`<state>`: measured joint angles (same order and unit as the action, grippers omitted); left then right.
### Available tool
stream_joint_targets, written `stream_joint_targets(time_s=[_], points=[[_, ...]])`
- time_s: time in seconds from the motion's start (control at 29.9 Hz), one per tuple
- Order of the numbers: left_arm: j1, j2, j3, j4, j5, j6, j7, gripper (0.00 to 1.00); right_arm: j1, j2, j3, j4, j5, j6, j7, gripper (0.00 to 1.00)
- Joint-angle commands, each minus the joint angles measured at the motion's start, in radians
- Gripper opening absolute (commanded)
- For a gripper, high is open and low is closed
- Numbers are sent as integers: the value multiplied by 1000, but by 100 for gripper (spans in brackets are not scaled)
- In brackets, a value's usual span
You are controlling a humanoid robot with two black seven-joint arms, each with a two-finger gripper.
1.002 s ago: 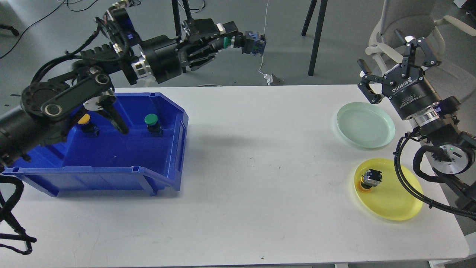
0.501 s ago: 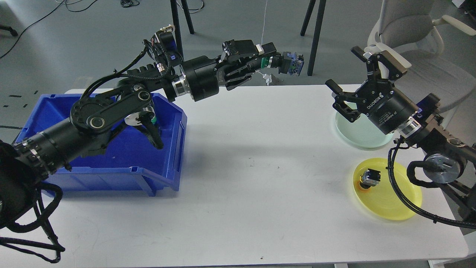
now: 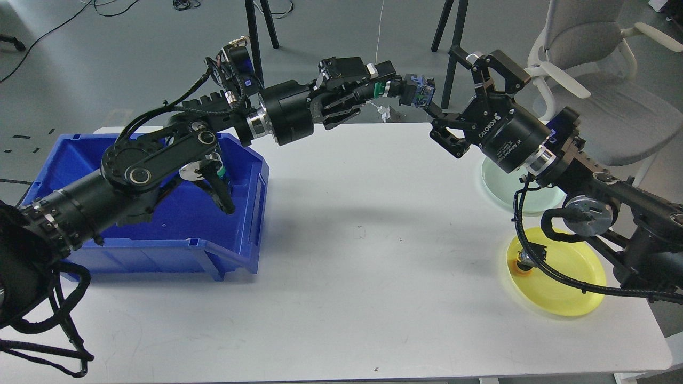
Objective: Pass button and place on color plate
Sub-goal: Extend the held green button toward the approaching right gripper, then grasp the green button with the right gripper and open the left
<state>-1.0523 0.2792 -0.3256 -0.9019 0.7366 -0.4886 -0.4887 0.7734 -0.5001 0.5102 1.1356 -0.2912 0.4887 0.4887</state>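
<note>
- Button (image 3: 418, 92) with green cap and blue-black body sits in the air past the far table edge, centre of scene, clamped sideways in left gripper (image 3: 399, 88).
- Left arm reaches from the left over the blue bin (image 3: 160, 250), stretched toward the right.
- Right gripper (image 3: 447, 95) has its fingers spread wide apart, holding nothing; one fingertip (image 3: 433, 109) just beside the button on its right, contact can't be told.
- Right arm comes in from the right, crossing above the two plates.
- Pale green plate (image 3: 499, 186) at far right of white table (image 3: 347, 277), mostly hidden by right arm.
- Yellow plate (image 3: 565, 282) nearer, right side; second button (image 3: 525, 261) with orange cap lies on its left part, partly behind a black cable.
- Blue bin on left of table, open side facing near; inside largely blocked by left arm, contents can't be told.
- Grey chair (image 3: 592, 69) far right, off the table.
</note>
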Motion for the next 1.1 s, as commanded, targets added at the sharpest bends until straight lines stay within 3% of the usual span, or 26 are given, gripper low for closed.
stream_joint_targets(time_s=[0.0, 0.27, 0.87, 1.07], points=[[0, 0, 0, 0, 0, 0, 0, 33, 6, 6, -16, -10, 1, 0, 0, 89], [2, 0, 0, 0, 1, 0, 0, 33, 4, 32, -22, 3, -6, 0, 0, 73], [0, -2, -1, 1, 0, 0, 0, 33, -2, 31, -21, 30, -12, 0, 0, 54], [0, -2, -1, 0, 0, 0, 0, 33, -2, 31, -21, 42, -12, 0, 0, 41]])
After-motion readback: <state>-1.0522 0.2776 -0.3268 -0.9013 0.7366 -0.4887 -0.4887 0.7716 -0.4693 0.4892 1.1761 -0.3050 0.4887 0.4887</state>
